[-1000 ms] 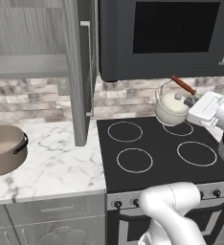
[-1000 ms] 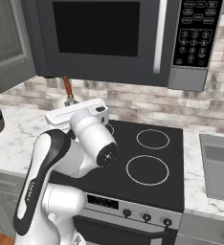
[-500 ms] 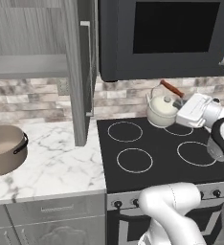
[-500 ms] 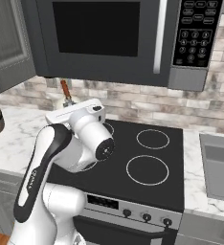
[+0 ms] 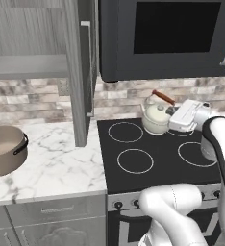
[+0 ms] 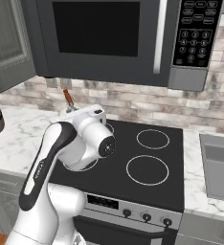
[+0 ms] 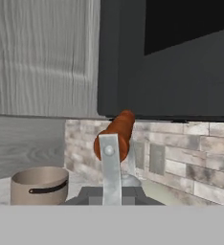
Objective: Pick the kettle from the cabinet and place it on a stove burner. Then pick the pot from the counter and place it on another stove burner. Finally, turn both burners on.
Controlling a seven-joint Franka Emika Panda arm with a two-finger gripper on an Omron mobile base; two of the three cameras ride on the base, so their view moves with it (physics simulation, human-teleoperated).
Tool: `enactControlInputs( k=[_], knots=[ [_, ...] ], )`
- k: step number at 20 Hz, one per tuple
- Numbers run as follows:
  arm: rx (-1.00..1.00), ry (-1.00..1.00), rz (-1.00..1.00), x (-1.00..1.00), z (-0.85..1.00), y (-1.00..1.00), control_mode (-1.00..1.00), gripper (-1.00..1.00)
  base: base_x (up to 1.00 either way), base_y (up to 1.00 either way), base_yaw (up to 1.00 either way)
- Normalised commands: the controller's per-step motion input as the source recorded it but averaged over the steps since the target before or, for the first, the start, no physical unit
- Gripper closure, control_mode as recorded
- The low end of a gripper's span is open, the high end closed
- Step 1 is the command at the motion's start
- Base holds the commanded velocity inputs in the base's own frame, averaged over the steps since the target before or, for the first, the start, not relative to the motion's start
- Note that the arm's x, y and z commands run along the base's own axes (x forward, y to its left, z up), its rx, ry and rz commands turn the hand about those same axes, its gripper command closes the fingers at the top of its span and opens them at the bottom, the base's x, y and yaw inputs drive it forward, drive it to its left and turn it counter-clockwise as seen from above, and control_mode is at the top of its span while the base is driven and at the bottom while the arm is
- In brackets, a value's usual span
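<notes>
The cream-white kettle [image 5: 156, 118] is low over the back of the black cooktop, between the rear left burner [image 5: 125, 131] and the partly hidden rear right one. I cannot tell whether it touches the glass. My gripper [image 5: 172, 109] is shut on its arched handle just below the reddish-brown bar [image 5: 163, 97]. In the hand view that bar [image 7: 116, 134] and its metal strap rise right above my gripper [image 7: 111, 198]. The taupe pot [image 5: 4, 150] stands on the marble counter [image 5: 56, 163] at the far left. The cabinet [image 5: 28, 65] is open and its shelf is bare.
The black microwave [image 5: 167, 38] hangs close above the stove. The cabinet's open door [image 5: 81, 72] juts out left of the cooktop. Two front burners [image 5: 135, 160] [image 5: 196, 153] lie bare. A sink [image 6: 219, 162] lies right of the stove, and knobs [image 6: 146, 216] line its front.
My gripper has carried the kettle leftward and down, from over the rear right burner toward the middle of the cooktop's back. The pot has not moved.
</notes>
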Motion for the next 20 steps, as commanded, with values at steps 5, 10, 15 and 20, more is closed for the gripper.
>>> enactControlInputs(
  k=[5, 10, 15, 20],
  knots=[
    [-0.03, 0.06, 0.00, 0.36, -0.32, 0.06, -1.00, 1.00, 0.00, 0.00, 0.00],
    [0.00, 0.01, 0.00, 0.34, -0.28, 0.05, -1.00, 1.00, 0.00, 0.00, 0.00],
    [0.00, 0.00, 0.00, 0.22, -0.22, 0.00, -1.00, 1.00, 0.00, 0.00, 0.00],
    [0.00, 0.00, 0.00, 0.23, -0.16, 0.00, -1.00, 1.00, 0.00, 0.00, 0.00]
  ],
)
